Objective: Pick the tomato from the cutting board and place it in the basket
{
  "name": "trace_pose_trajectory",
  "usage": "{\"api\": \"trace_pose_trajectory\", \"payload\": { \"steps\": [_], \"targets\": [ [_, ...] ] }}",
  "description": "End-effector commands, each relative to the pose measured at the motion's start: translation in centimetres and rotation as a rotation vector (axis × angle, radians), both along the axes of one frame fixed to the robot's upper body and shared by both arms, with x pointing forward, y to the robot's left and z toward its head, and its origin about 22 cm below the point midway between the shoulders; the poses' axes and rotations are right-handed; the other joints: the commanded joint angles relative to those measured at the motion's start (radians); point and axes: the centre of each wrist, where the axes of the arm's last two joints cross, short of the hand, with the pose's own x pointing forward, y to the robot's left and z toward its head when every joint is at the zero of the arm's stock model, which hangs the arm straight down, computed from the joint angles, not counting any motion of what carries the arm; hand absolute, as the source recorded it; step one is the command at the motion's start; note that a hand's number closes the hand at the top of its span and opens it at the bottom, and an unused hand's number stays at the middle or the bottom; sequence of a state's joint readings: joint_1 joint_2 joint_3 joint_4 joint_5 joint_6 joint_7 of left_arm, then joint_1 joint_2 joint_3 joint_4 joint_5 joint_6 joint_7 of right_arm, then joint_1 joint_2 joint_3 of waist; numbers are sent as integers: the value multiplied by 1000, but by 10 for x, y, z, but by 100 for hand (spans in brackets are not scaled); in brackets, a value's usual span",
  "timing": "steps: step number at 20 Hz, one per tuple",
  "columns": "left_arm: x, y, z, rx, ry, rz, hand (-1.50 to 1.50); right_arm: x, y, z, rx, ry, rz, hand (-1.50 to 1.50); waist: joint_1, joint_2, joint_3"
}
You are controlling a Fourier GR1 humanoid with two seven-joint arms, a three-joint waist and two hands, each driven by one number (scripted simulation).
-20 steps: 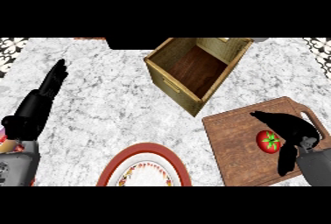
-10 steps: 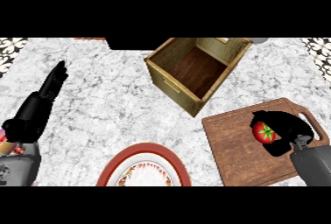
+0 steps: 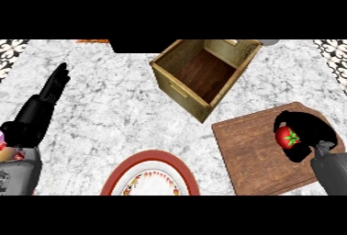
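The tomato [image 3: 287,137] sits on the board [image 3: 254,156], near its right end, green stem showing toward my wrist. My right hand [image 3: 313,132] is wrapped about it: the fingers [image 3: 293,114] curl over the top and far side while the thumb comes in from below, so the red shows only through the gap between them. The fingers are bent close round it, touching or very nearly so; I cannot tell whether it has left the wood. The board lies at the right of the table [image 3: 115,114], one corner pointing toward the basket [image 3: 203,75]. The basket stands apart from the board, up and to the left, open, its dark floor bare. A plate [image 3: 152,176] with a red rim lies at the lower edge, left of the board. My left hand [image 3: 41,110] rests at the far left, fingers straight and together, holding nothing.
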State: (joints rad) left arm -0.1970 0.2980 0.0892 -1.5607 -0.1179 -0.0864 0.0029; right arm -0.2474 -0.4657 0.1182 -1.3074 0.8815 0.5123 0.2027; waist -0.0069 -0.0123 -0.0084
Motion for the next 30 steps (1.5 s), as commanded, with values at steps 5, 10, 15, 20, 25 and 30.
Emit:
{"api": "trace_pose_trajectory", "payload": {
  "steps": [5,10,15,20,25,30],
  "targets": [
    [-10,2,-14,5,5,20,0,-15,-59,46,-162,-217,-557,150,-22,4,7],
    [1,15,-7,10,6,22,0,-26,-34,91,-168,-454,-622,150,-22,6,6],
    [-6,-1,-14,7,15,-3,0,-23,-15,157,72,-860,-660,150,-10,3,7],
    [-3,-4,-4,-2,-3,4,0,-29,-1,225,352,-1079,-554,150,5,6,8],
    [-5,-10,6,-1,-6,-15,0,-35,38,284,409,-1099,-457,150,18,8,7],
    [4,-12,-5,10,1,-40,0,-20,74,354,464,-1064,-401,150,24,11,6]
  ]
}}
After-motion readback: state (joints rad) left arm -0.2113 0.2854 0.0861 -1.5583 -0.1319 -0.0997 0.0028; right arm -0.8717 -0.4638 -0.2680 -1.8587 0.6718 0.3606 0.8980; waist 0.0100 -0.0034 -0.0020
